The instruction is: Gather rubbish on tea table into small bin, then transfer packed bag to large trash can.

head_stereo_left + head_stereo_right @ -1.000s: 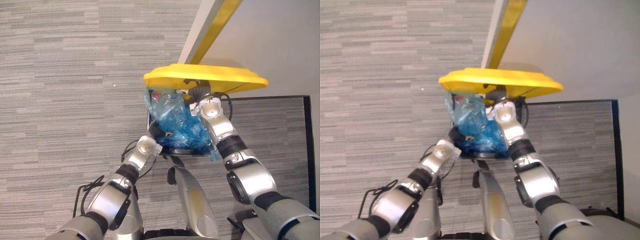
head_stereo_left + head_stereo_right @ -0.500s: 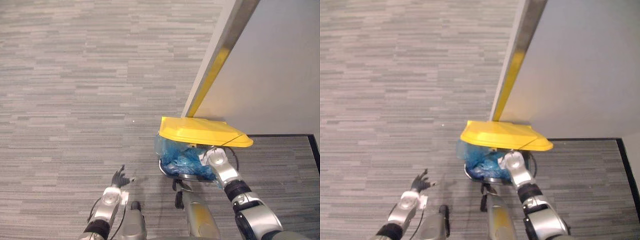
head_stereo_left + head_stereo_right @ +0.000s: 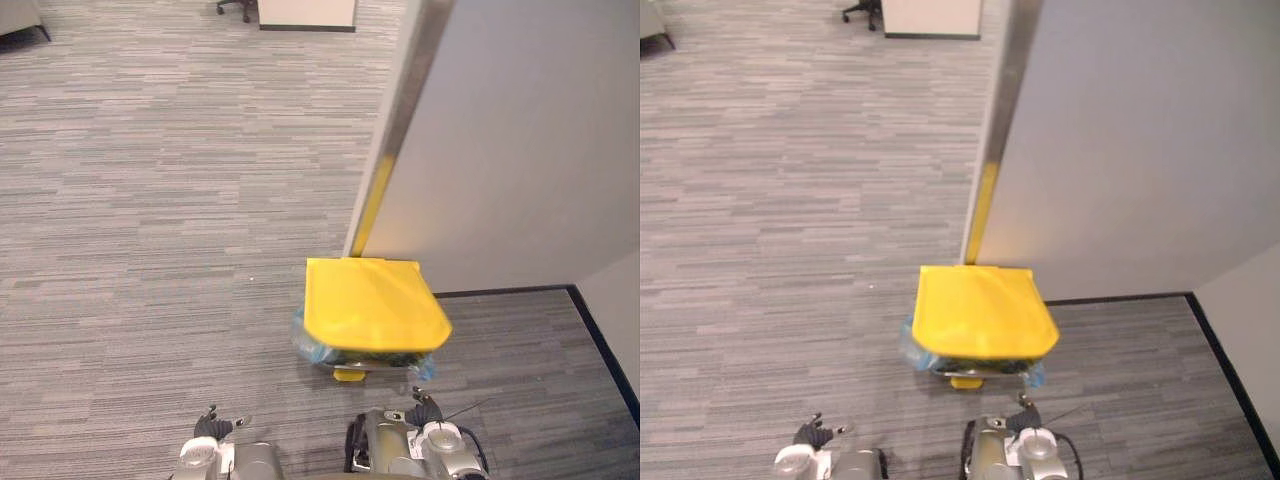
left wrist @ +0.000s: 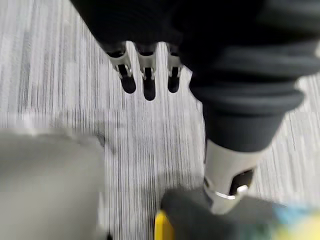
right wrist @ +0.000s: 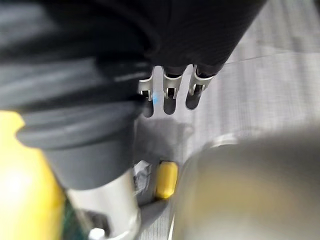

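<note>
Grey striped carpet (image 3: 150, 250) runs up to a grey partition wall (image 3: 520, 150) with a yellow edge strip (image 3: 372, 205). Large trash can (image 3: 375, 332) at wall foot, yellow lid (image 3: 365, 295) down, blue bag (image 3: 304, 340) plastic poking out under the rim, yellow pedal (image 3: 349, 374) in front. Left hand (image 3: 212, 428) and right hand (image 3: 424, 410) low, short of the can, fingers loosely straight, holding nothing.

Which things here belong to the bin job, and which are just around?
Job: yellow-lidded trash can, shut; blue bag poking out under the lid; left hand and right hand, both empty.
Around: chair base; white cabinet; partition wall.
</note>
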`<state>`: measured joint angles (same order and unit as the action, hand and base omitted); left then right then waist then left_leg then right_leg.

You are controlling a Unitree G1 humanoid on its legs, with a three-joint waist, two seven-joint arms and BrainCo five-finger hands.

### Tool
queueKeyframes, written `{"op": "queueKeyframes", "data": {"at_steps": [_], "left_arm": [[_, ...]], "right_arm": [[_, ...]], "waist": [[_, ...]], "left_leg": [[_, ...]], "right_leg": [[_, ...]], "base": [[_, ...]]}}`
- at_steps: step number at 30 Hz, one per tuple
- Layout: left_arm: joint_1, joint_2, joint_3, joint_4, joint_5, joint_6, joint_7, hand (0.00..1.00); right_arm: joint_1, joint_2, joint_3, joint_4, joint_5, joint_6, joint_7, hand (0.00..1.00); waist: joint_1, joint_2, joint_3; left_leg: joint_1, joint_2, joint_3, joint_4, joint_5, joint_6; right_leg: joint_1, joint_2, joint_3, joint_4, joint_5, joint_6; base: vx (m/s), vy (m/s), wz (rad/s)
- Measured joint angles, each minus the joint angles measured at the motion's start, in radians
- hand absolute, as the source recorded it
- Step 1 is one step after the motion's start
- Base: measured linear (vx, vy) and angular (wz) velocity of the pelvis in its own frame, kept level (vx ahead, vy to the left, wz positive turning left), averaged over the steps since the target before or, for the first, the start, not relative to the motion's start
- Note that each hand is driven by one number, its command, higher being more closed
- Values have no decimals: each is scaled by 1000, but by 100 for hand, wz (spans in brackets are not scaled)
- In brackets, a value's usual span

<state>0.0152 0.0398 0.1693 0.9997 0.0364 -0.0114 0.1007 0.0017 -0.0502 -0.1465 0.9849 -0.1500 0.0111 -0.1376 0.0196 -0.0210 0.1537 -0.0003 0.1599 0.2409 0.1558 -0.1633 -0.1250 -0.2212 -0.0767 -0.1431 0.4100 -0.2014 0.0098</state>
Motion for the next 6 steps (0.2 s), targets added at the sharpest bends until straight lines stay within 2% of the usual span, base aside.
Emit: {"op": "queueKeyframes", "data": {"at_steps": [3, 6], "left_arm": [[-4, -11, -8, 34, -1, 3, -13, 0], [4, -6, -9, 45, -1, 4, -17, 0]], "right_arm": [[-1, -5, -51, 27, 2, 5, -2, 0], [-3, -18, -70, 58, 3, 15, -1, 0]], "waist": [[-13, 21, -26], [-10, 26, -42]], "left_leg": [[38, 5, -4, -92, 59, 5], [41, 8, -20, -119, 68, 12]], "right_leg": [[26, 29, -2, -78, 34, -2], [52, 45, -5, -148, 71, 2]], "base": [[-38, -64, -6], [-19, -15, 3]]}}
